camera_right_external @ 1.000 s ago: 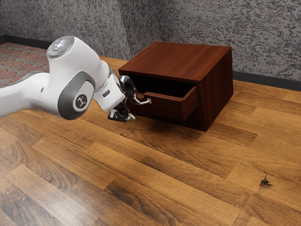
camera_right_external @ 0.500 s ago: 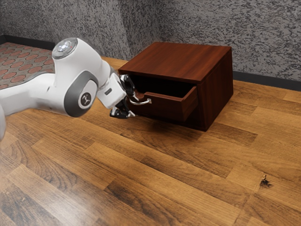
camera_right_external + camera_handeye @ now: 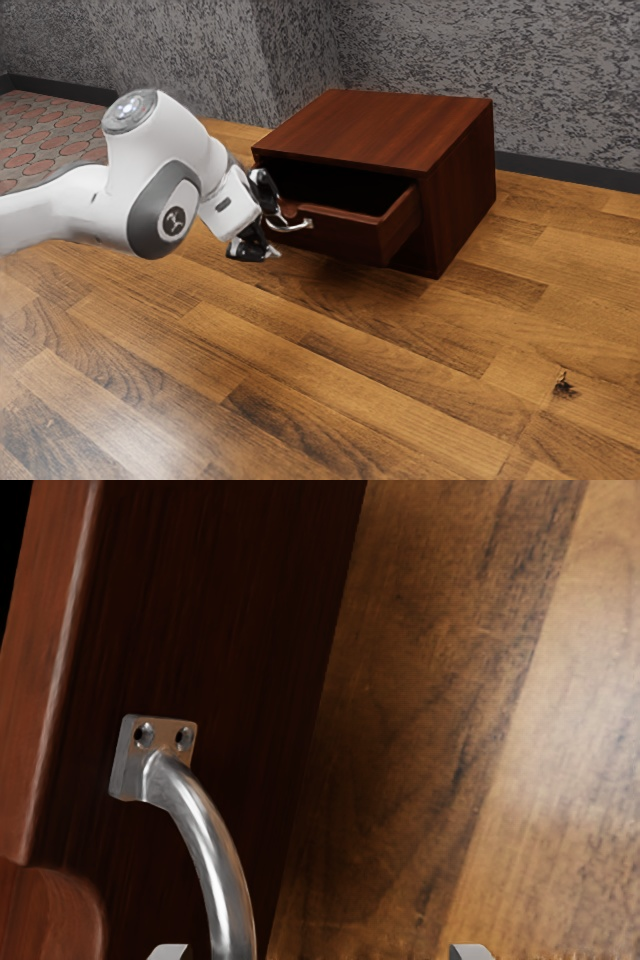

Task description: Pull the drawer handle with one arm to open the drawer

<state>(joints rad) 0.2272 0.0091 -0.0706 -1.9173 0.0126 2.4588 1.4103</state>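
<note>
Exterior view | gripper [image 3: 272, 225] wide around handle [image 3: 298, 222] | drawer [image 3: 350, 228] edge proud of cabinet [image 3: 390, 125] | floor [image 3: 330, 340] stretches before it

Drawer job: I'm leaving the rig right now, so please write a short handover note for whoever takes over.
Gripper: open, its fingers either side of the metal handle, not clamped on it.
Drawer: partly out of the cabinet, its dark inside showing above the front panel.
Done: handle reached, drawer partly open.
Left: probably pull the handle further toward the arm until the drawer is fully out.
</note>
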